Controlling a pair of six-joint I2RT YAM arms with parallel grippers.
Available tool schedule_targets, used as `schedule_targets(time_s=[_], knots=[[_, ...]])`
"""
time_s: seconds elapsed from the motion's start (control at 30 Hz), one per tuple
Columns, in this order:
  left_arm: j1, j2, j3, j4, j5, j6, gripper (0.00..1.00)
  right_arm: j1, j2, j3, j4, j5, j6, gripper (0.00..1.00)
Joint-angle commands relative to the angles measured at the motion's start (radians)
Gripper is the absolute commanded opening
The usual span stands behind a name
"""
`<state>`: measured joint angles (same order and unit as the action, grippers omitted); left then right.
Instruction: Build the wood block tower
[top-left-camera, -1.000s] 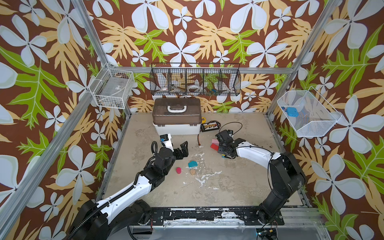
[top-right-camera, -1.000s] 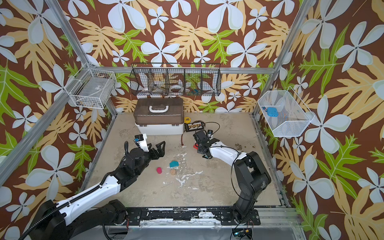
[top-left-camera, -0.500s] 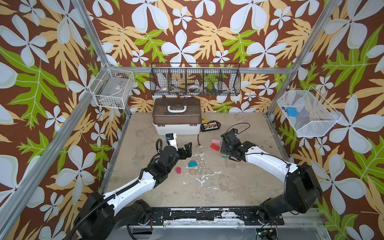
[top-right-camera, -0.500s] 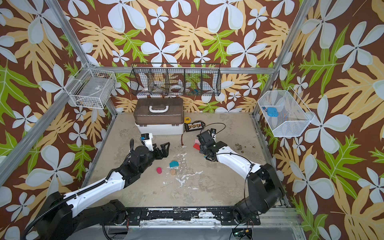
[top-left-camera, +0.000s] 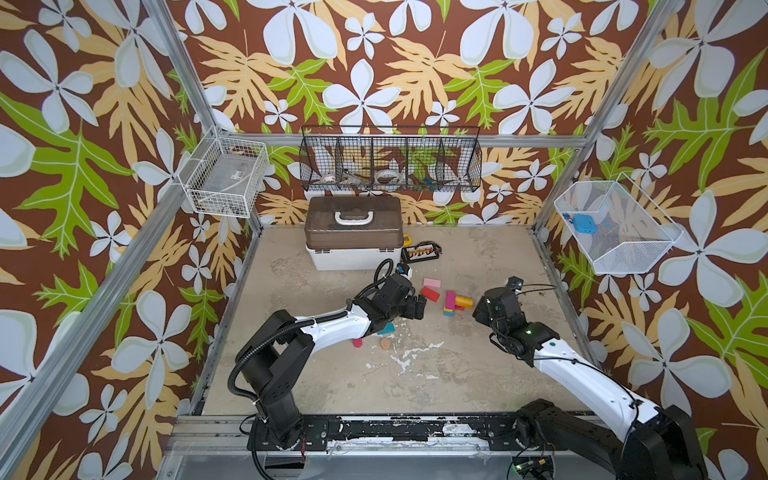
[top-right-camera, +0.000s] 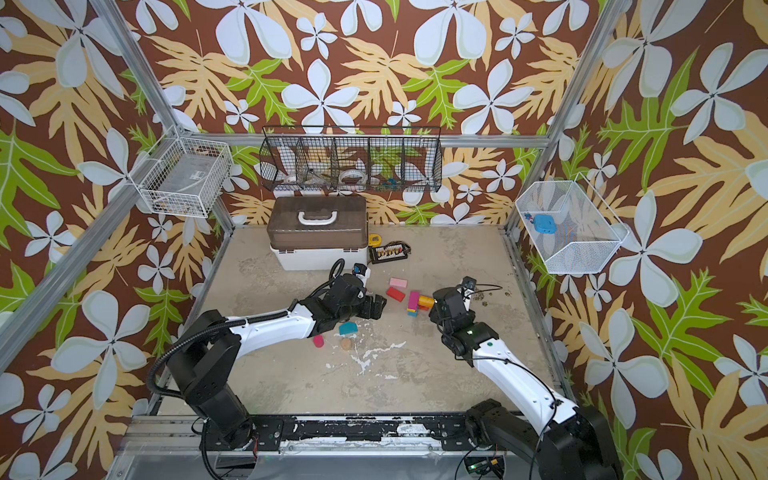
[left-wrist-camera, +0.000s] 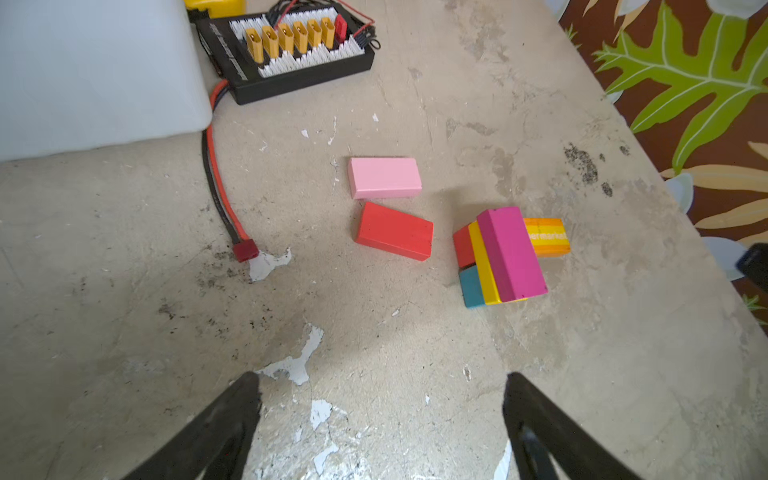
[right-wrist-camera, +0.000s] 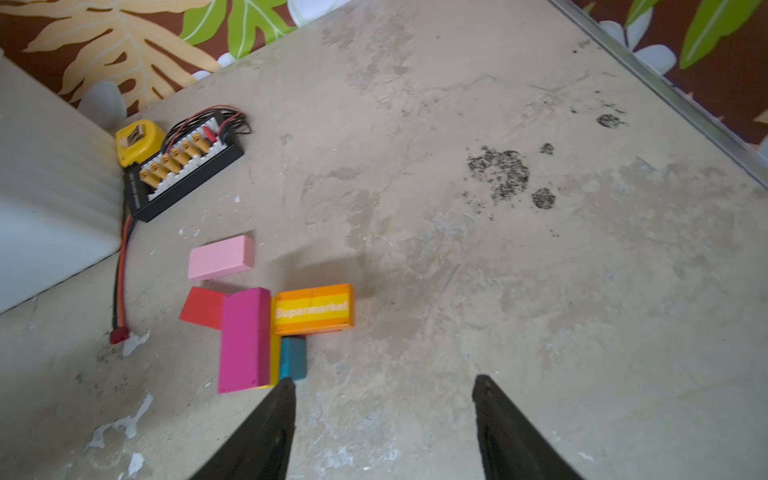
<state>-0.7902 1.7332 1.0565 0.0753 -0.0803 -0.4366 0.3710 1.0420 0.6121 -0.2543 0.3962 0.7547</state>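
Evidently held off tower (top-left-camera: 450, 300), left gripper (left-wrist-camera: 381, 378) at nine o'clock, right gripper (right-wrist-camera: 384, 380) at three, jaws apart, empty, avoiding knocks.

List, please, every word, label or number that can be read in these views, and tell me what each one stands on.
"Supermarket": white letters on the orange-and-yellow striped block, whole in the right wrist view. The left wrist view shows only "ermarket".
Print on the side of the black connector board: too blurred to read.
Marking on the yellow tape measure: too small to read.
Nothing else can be read.
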Motion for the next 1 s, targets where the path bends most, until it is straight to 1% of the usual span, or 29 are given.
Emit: schedule_targets(time_s=[0.0, 0.1, 0.17, 0.27, 0.37, 0.47, 0.63, 0.97], knots=[[0.0, 0.05, 0.049, -0.07, 0.039, 0.019, 0.93, -0.06, -0.043, -0.028, 0.098, -0.028, -0.014, 0.67], [-0.001, 0.147, 0.155, -0.126, 0.054, -0.015, 0.93, -0.115, -0.086, -0.034, 0.092, -0.047, -0.036, 0.67], [-0.001, 0.217, 0.238, -0.161, 0.088, -0.043, 0.91, -0.128, -0.124, -0.064, 0.12, -0.035, -0.051, 0.67], [-0.001, 0.288, 0.314, -0.179, 0.108, -0.087, 0.91, -0.144, -0.166, -0.099, 0.143, -0.005, -0.064, 0.67], [-0.001, 0.336, 0.364, -0.21, 0.088, -0.105, 0.9, -0.152, -0.188, -0.091, 0.137, -0.013, -0.074, 0.67], [-0.001, 0.364, 0.381, -0.215, 0.065, -0.084, 0.91, -0.152, -0.204, -0.092, 0.154, -0.053, -0.072, 0.67], [-0.001, 0.406, 0.409, -0.215, 0.115, -0.064, 0.9, -0.152, -0.194, -0.089, 0.168, -0.093, -0.07, 0.66], [0.0, 0.424, 0.426, -0.221, 0.143, -0.063, 0.89, -0.152, -0.183, -0.096, 0.184, -0.125, -0.066, 0.66]])
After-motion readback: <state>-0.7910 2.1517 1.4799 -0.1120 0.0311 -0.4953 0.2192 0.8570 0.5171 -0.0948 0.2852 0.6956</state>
